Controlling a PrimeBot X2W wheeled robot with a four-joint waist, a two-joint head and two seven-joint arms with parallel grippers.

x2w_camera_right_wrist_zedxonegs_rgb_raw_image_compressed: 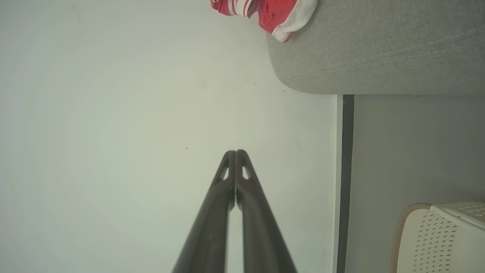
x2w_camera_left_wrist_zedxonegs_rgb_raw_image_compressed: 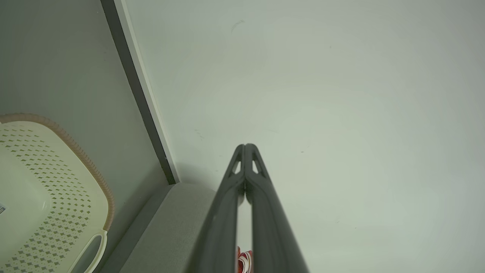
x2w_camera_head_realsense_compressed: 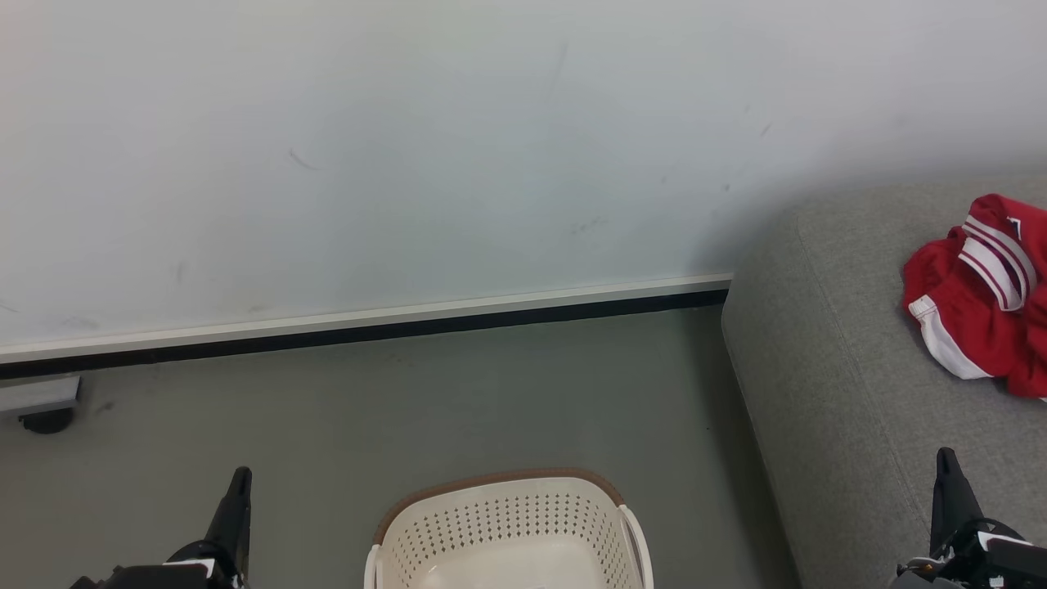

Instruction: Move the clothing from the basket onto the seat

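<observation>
Left jaws and right jaws pressed shut. Basket (x2w_camera_head_realsense_compressed: 507,523) between them. Clothing (x2w_camera_head_realsense_compressed: 973,327) heaped on seat (x2w_camera_head_realsense_compressed: 834,393), up ahead of right jaws.

The red-and-white clothing (x2w_camera_head_realsense_compressed: 977,298) lies crumpled on the grey seat (x2w_camera_head_realsense_compressed: 834,393). The cream basket (x2w_camera_head_realsense_compressed: 507,519) stands upright nearby.

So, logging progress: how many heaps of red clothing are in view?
1: the clothing, crumpled on the seat, far right. It may hold several garments; the basket is partly out of frame.
</observation>
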